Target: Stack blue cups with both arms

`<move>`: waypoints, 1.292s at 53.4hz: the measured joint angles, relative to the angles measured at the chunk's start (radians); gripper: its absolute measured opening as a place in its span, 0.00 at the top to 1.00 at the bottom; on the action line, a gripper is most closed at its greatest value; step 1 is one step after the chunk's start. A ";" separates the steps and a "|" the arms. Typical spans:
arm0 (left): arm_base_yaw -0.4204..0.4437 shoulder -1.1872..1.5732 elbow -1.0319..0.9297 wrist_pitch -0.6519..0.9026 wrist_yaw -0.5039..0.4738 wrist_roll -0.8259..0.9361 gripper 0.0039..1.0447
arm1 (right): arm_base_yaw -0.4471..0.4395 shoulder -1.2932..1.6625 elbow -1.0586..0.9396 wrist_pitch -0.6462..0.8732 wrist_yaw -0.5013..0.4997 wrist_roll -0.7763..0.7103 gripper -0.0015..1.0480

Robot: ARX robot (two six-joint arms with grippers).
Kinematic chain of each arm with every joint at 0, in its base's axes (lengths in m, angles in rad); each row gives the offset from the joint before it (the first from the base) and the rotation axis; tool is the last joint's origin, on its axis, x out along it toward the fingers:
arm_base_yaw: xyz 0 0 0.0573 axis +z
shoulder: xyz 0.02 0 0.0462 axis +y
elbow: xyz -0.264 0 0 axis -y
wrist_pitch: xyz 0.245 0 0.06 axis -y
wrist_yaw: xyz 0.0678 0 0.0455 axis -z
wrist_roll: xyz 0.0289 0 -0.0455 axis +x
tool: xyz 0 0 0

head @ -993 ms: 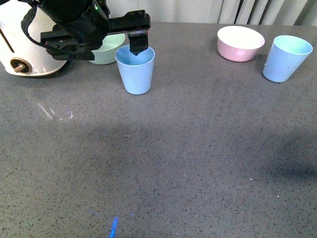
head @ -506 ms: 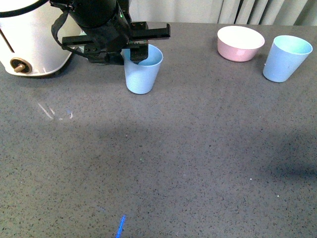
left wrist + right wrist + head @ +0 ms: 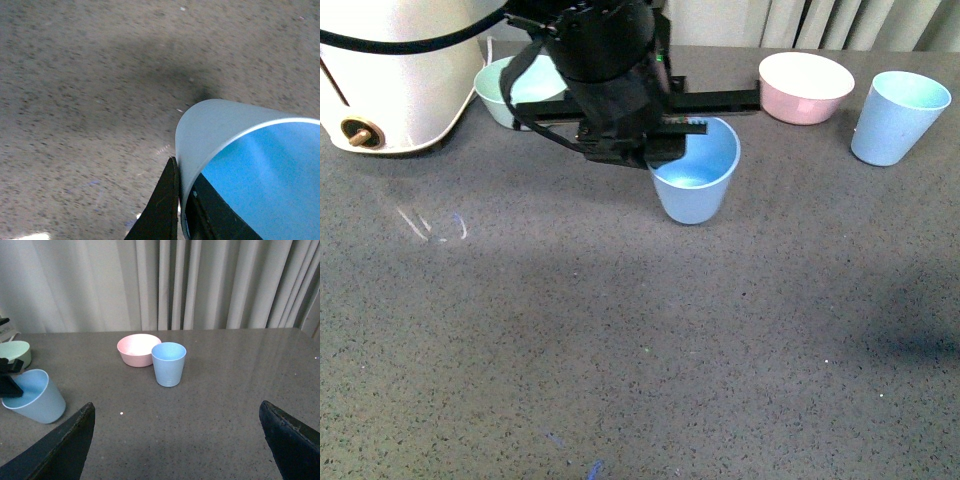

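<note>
One blue cup (image 3: pixel 698 185) is gripped at its rim by the left gripper (image 3: pixel 183 178), with one finger inside the wall and one outside. Its long axis is tilted, with the mouth turned up and partly toward the robot (whether the base touches the table (image 3: pixel 620 350) cannot be told). The other blue cup (image 3: pixel 898 118) is stood upright just beside the pink bowl (image 3: pixel 805 87). The right gripper (image 3: pixel 176 412) is spread wide, and nothing is held in it.

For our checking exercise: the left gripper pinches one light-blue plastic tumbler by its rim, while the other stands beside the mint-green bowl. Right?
No. The front view shows the other light-blue plastic tumbler standing beside the round pink bowl, not the mint-green bowl. The left gripper does pinch the first tumbler by its rim.
</note>
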 joint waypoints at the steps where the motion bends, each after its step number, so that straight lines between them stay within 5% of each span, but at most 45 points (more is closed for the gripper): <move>1: -0.010 -0.002 -0.002 0.000 0.003 -0.003 0.98 | 0.000 0.000 0.000 0.000 0.000 0.000 0.09; 32: -0.130 0.006 -0.003 -0.051 -0.045 0.008 0.98 | 0.000 0.000 0.000 0.000 0.000 0.000 0.09; 47: -0.133 0.011 0.005 -0.052 -0.043 0.005 0.62 | 0.000 0.000 0.000 0.000 0.000 0.000 0.09; 64: -0.090 -0.016 -0.012 0.011 -0.015 -0.010 0.06 | 0.000 0.000 0.000 0.000 0.000 0.000 0.09; 69: -0.068 -0.064 -0.045 0.052 -0.004 -0.014 0.09 | 0.000 0.000 0.000 0.000 0.000 0.000 0.09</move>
